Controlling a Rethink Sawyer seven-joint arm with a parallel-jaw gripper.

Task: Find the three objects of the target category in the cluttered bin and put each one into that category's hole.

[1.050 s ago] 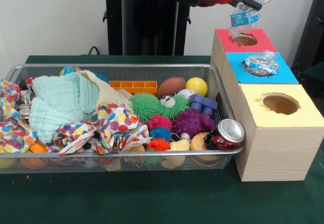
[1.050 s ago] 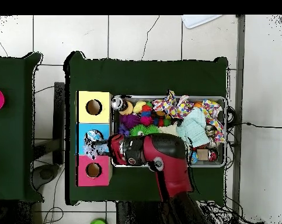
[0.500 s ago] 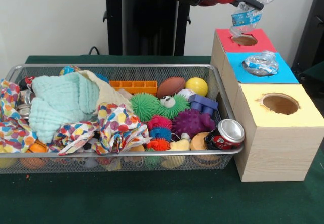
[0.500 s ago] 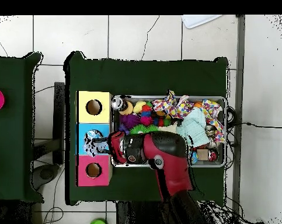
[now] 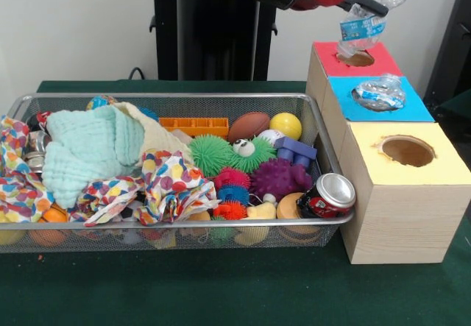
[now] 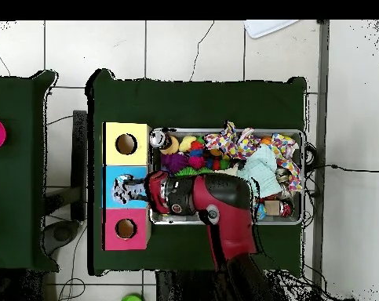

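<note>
My gripper (image 5: 366, 4) is shut on a clear wrinkly bottle (image 5: 359, 28) with a blue label and holds it in the air above the wooden box (image 5: 397, 223). In the overhead view the gripper (image 6: 145, 190) and bottle (image 6: 127, 190) are over the blue top panel (image 6: 114, 182). A second clear bottle (image 5: 378, 93) lies across the hole in the blue panel (image 5: 416, 109) and covers it. The silver wire-mesh bin (image 5: 110, 238) is left of the box, full of toys and cloths. No other bottle shows in the bin.
The box also has a red-topped hole (image 5: 356, 59) and a yellow-topped hole (image 5: 407, 150). A red drink can (image 5: 329, 196) lies in the bin's near right corner. Patterned cloths (image 5: 165, 186) and a mint cloth (image 5: 92, 149) cover the bin's left half.
The gripper has shifted the held bottle a little along the box toward the blue panel's middle. The bottle on the blue panel has not moved.
</note>
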